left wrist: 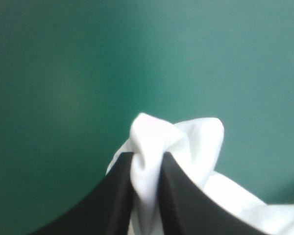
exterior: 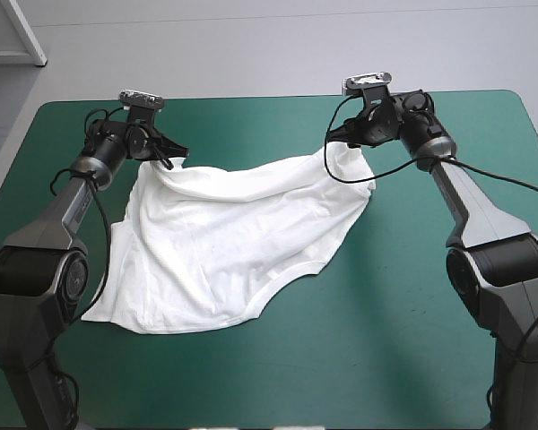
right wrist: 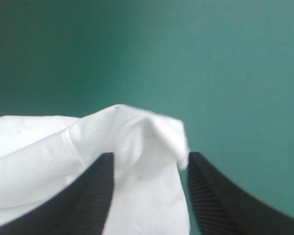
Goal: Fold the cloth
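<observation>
Teal-green cover (exterior: 251, 376) under a rumpled white T-shirt (exterior: 224, 242) — left gripper (left wrist: 147, 156) pinches one corner, right gripper (right wrist: 150, 156) spread around another.

In the high view, the fingertips of the left gripper (exterior: 174, 161) and the right gripper (exterior: 333, 144) are too small to be made out. In the left wrist view, a fold of the T-shirt (left wrist: 148, 156) is visible between the black fingers (left wrist: 112, 196), and the rest is cut off at the picture's edge. In the right wrist view, the teal-green cover (right wrist: 210, 58) is blurred.
</observation>
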